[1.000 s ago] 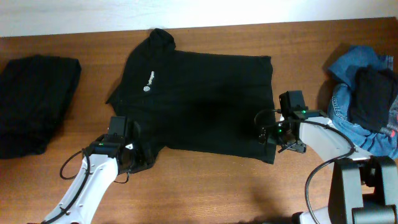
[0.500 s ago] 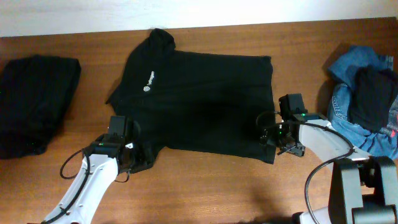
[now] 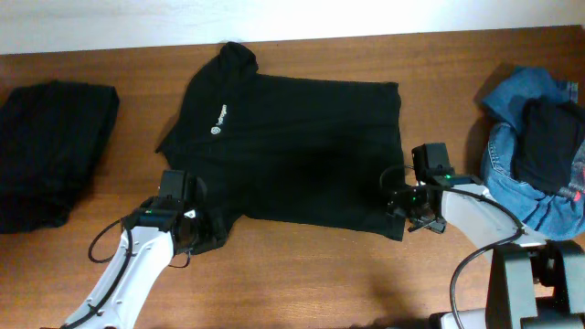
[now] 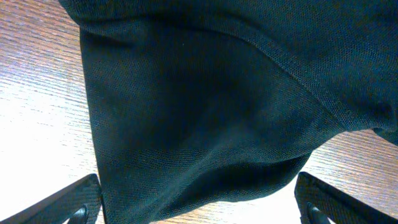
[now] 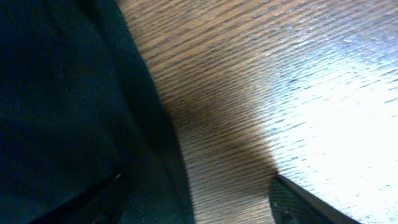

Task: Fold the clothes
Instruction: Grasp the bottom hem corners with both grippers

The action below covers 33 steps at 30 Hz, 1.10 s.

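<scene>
A black T-shirt with a small white chest logo lies spread flat on the wooden table. My left gripper is open at the shirt's near-left sleeve; in the left wrist view the sleeve lies between the spread fingers. My right gripper is open at the shirt's near-right hem corner; in the right wrist view the hem lies by one finger, bare wood between the fingers.
A folded black garment lies at the left edge. A pile of blue denim with a black garment on it sits at the right edge. A white wall runs along the table's far edge.
My right gripper has crept a little toward the near edge along the shirt's hem corner. The left arm and the shirt have not moved.
</scene>
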Available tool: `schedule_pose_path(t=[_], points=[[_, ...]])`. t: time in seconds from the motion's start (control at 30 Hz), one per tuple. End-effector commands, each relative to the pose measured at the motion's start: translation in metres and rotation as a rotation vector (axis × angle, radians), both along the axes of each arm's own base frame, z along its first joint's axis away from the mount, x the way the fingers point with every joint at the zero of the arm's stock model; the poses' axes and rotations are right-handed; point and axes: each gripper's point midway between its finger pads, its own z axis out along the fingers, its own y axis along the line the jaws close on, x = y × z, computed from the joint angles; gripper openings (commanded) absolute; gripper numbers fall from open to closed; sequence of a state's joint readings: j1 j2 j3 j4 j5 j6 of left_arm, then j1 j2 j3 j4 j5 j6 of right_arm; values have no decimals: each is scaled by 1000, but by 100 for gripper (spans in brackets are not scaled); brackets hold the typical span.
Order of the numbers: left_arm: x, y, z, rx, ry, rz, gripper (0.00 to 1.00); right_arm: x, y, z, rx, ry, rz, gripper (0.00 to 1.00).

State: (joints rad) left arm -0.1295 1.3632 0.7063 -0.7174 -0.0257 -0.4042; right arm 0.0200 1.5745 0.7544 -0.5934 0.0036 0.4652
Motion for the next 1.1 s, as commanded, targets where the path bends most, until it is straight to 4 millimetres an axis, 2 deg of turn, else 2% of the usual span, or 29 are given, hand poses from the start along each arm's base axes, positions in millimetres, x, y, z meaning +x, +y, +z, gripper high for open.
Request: schedule_pose_path(t=[0.0, 0.23, 0.4, 0.8, 1.07], points=[[-2, -1, -1, -8, 5, -13, 99, -38, 18, -28, 102, 135, 16, 75], [-2, -1, -1, -8, 4, -13, 99, -47, 19, -30, 109, 164, 53, 70], [-1, -1, -1, -8, 2, -13, 99, -43, 33, -28, 164, 135, 189, 70], [-2, -1, -1, -12, 3, -14, 99, -36, 61, -28, 156, 92, 314, 71], [-2, -3, -1, -18, 6, -15, 99, -40, 54, -29, 121, 115, 249, 71]])
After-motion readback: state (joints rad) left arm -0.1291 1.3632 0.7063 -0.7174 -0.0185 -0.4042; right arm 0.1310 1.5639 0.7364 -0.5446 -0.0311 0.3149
